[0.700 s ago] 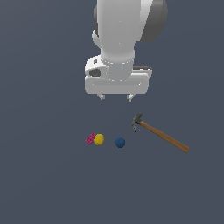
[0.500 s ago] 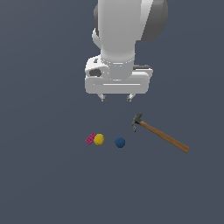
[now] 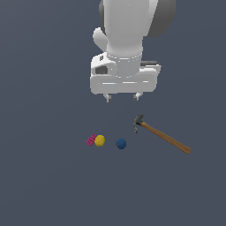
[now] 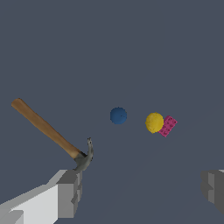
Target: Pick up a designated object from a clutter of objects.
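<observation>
at the exterior view's left lies the flat pink studded brick, touching the small yellow ball just to its right. the yellow ball rests on the grey floor, free of any grip. a little further right, apart from it, sits the dark blue ball. further right again lies the wooden-handled hammer, its dark head toward the balls and its handle running away to the right. above the clutter hangs the gripper, its jaws spread wide and holding nothing, well clear of every object.
</observation>
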`<action>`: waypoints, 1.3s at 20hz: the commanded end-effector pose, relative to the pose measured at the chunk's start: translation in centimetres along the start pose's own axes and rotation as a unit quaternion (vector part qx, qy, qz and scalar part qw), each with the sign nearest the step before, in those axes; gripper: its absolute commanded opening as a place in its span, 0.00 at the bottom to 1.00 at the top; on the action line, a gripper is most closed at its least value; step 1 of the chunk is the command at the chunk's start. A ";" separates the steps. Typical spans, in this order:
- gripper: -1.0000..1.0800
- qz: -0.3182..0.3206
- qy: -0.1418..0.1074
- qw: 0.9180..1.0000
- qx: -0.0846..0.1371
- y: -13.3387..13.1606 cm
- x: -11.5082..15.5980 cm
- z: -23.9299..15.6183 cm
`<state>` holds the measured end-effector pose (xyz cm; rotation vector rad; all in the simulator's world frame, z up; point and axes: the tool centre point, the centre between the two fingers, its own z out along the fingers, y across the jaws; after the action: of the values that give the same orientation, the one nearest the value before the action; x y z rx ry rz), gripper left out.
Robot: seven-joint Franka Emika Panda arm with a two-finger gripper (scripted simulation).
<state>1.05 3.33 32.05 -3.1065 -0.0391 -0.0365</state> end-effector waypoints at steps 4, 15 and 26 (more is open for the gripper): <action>0.96 -0.007 0.000 1.000 0.000 0.3 0.2 0.6; 0.96 -0.068 -0.003 0.998 -0.006 2.7 1.5 5.3; 0.96 -0.178 -0.009 0.984 -0.012 6.9 2.5 13.9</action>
<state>3.99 -2.44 19.24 -3.0854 -0.5466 -0.0199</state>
